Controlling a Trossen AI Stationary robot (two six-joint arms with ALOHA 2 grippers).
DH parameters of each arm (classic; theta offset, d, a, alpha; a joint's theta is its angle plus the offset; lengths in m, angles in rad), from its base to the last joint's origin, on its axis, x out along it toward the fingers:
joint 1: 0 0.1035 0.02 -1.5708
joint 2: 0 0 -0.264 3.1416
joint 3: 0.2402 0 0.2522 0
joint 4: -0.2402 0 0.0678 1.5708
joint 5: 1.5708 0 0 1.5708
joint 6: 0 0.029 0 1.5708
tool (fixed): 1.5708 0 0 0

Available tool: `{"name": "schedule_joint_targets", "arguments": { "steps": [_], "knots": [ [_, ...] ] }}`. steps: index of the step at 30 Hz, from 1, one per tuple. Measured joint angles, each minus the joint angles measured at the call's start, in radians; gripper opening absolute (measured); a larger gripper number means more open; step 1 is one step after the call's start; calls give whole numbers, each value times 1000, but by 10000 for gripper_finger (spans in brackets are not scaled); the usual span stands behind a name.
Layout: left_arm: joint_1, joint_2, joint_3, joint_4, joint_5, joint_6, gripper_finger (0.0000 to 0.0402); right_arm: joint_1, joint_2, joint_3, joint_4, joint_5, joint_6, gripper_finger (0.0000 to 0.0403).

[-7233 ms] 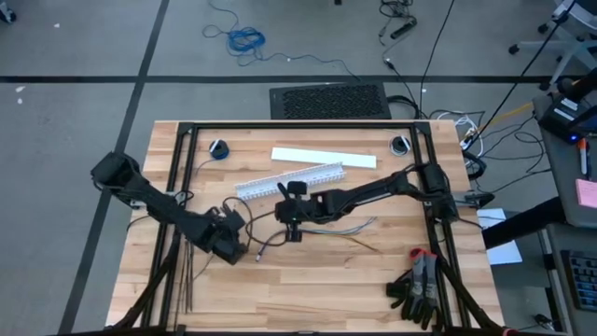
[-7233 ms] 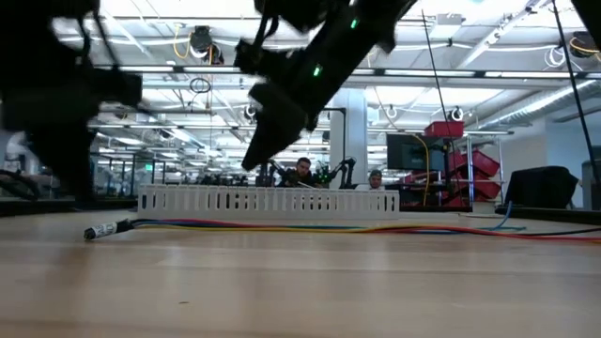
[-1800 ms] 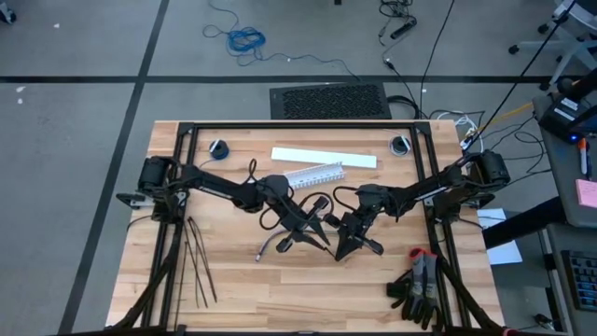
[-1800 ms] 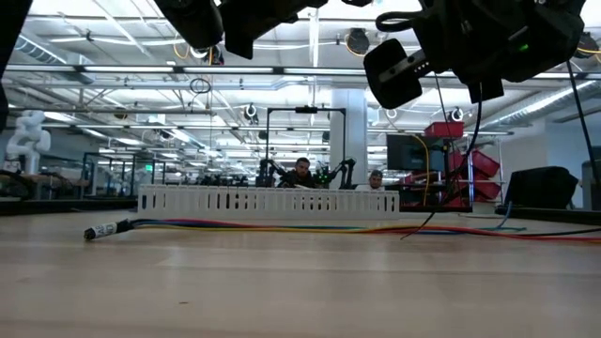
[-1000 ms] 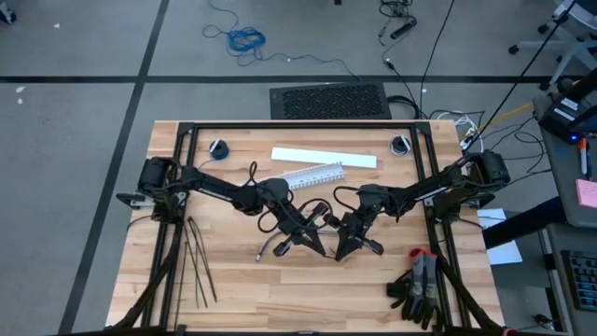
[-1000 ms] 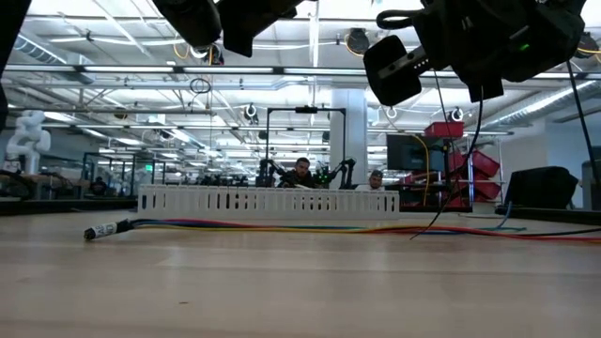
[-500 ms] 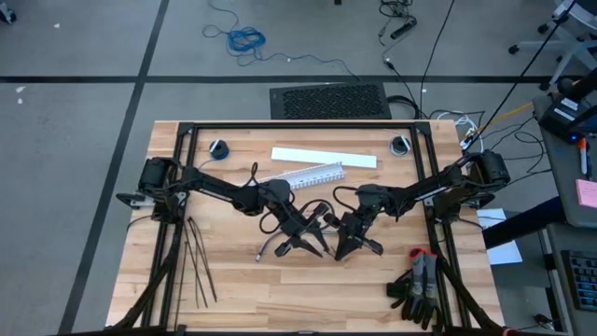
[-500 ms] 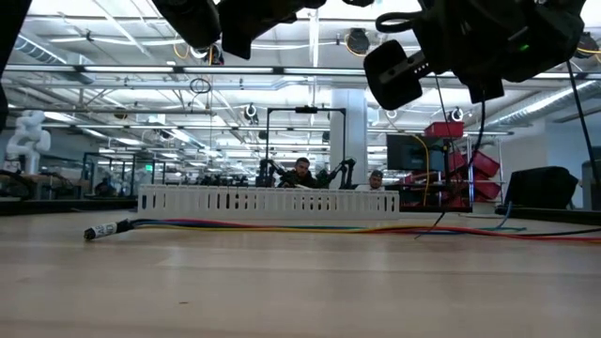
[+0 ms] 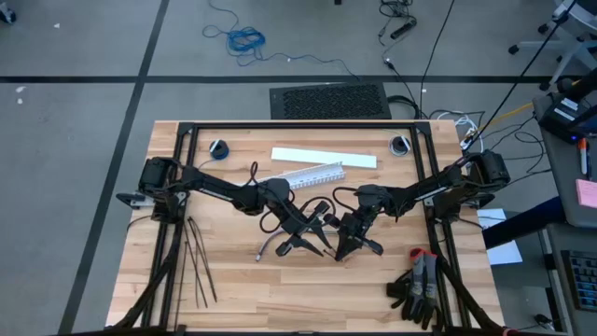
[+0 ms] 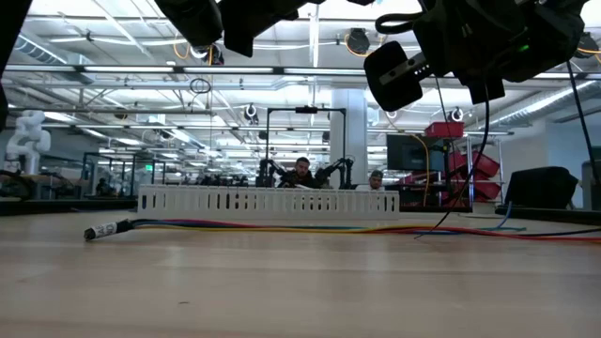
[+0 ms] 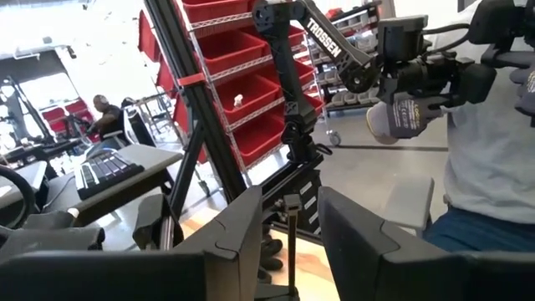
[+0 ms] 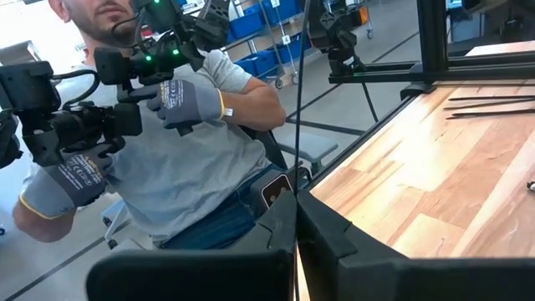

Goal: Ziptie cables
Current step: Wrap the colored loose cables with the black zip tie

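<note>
The cables (image 9: pixel 280 245) lie on the table in a loose bundle with a dark tip (image 10: pixel 99 231). Both grippers hang above them at mid-table. My right gripper (image 12: pixel 294 201) is shut on one black ziptie (image 12: pixel 298 100). My left gripper (image 11: pixel 292 205) is open just left of it (image 9: pixel 320 245). The ziptie's head and strip (image 11: pixel 291 242) stand in the gap between the left fingers, apparently touching neither. Several spare zipties (image 9: pixel 196 271) lie flat near the table's left edge. My right gripper pinches the ziptie's strip (image 12: pixel 296 177) between its two shut fingers. The gripper points roughly level, slanting toward the table's near left. The strip runs on past the fingertips, lifted off the table. A thin black line (image 10: pixel 460 178) curves from this gripper down to the table top.
A white slotted duct (image 9: pixel 291 177) and a flat white strip (image 9: pixel 324 157) lie behind the grippers. Black gloves (image 9: pixel 420 291) sit at the near right corner. A person with gloved hands (image 12: pixel 180 100) sits beyond the table's edge, holding control arms.
My left gripper has opened its fingers a little around the ziptie. Both arms have moved up and sideways.
</note>
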Motion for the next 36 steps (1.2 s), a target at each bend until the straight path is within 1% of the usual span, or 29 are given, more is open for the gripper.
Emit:
{"name": "schedule_joint_targets", "arguments": {
  "steps": [4,11,14,17,19,21,23,25,29,31,33,36],
  "knots": [
    [-5,0,1,0,0,0,87,0,0,0,6,0,0,0],
    [-5,0,2,0,0,0,17,0,0,0,8,0,0,0],
    [-5,0,2,1,-5,-8,11,0,0,0,9,0,1,0],
    [-5,0,2,23,-65,-89,10,0,0,0,13,26,21,0],
    [-5,-10,2,23,-135,-171,8,1,0,0,14,107,23,0],
    [-4,-24,2,-1,-183,-222,8,12,-3,2,-5,227,15,5],
    [-4,-32,2,-35,-227,-234,8,28,-3,3,-62,348,-30,15],
    [-5,-53,2,-88,-271,-235,8,41,1,-1,-124,444,-77,30],
    [-15,-94,3,-191,-385,-235,8,68,-1,-1,-179,626,-108,71],
    [-25,-110,3,-250,-475,-234,8,86,-5,-1,-210,719,-88,93],
    [-35,-138,3,-331,-574,-212,8,104,-24,-1,-244,817,-11,114],
    [-59,-159,4,-412,-755,-200,8,153,-52,0,-297,953,62,136]
  ]
}}
